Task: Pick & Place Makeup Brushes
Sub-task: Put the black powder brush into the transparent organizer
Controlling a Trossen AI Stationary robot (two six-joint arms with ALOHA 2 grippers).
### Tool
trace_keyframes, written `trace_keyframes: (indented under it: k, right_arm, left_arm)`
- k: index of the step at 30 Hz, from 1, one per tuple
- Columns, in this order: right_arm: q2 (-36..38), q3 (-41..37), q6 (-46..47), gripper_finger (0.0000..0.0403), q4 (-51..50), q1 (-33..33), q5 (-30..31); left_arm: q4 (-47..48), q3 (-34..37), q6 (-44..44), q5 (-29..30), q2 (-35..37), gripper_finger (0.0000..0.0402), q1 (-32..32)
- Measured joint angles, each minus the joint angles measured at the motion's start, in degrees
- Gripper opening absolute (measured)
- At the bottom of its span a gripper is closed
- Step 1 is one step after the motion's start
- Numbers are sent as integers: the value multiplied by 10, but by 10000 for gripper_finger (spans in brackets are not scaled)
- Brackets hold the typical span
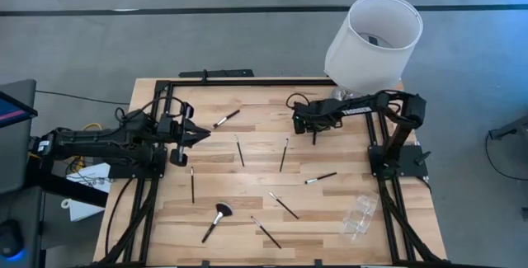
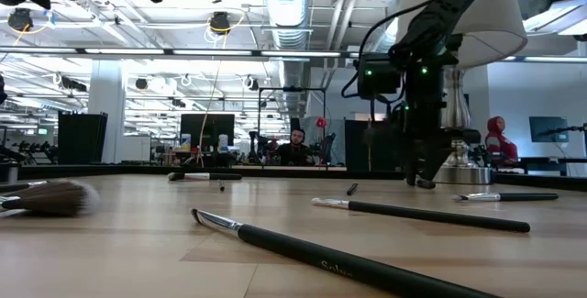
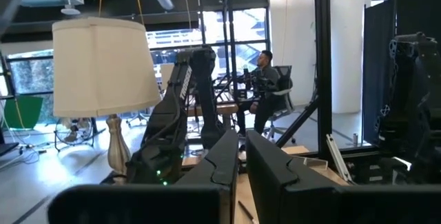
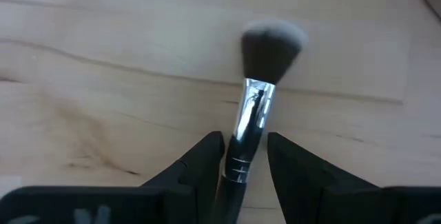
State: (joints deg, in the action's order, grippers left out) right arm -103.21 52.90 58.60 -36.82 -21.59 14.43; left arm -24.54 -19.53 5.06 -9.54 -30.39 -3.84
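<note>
A brush [image 4: 256, 107] (silver ferrule, dark tuft with a pale tip) is lying between the right gripper's [image 4: 244, 156] fingers, which are part open around its handle just above the table [image 1: 247, 190] near the far right. The other brushes [image 1: 284, 205] are lying scattered across the wood, the fan brush [image 1: 216, 220] near the front. The left gripper [image 1: 196, 134] is waiting at the left, fingers nearly together, gripping nothing.

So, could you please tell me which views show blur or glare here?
Low view: the nearest black-handled brush and fluffy brush head look soft, and ceiling lights glare. Right wrist view: the pale-tipped bristles blur beyond the right gripper. High view: even light.
</note>
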Motion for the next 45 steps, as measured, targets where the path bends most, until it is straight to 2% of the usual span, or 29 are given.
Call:
trace_keyframes:
  k: [7,14,21,25,27,31,35,40,45]
  right_arm:
    - [22,-5,-33,97,-8,-4,-35]
    - [25,-5,-64,32,-13,-5,-91]
    - [32,-6,-98,30,-21,15,-93]
    - [76,-14,-102,45,-46,55,-115]
    - [107,-10,-95,45,-43,83,-104]
    - [163,-11,-57,30,-68,161,-10]
    - [223,-9,17,30,-81,269,84]
    - [280,-9,145,43,-90,433,260]
    - [291,-8,260,32,-121,598,438]
  left_arm:
    - [2,0,3,0,0,28,0]
    - [2,0,-9,0,0,28,0]
    - [14,0,-14,0,0,28,0]
    - [22,0,-12,0,0,28,0]
    - [23,0,-11,0,0,28,0]
    - [24,0,-11,0,0,28,0]
    - [28,0,-14,0,0,28,0]
    - [27,0,-26,0,0,28,7]
    - [27,0,-28,0,0,28,10]
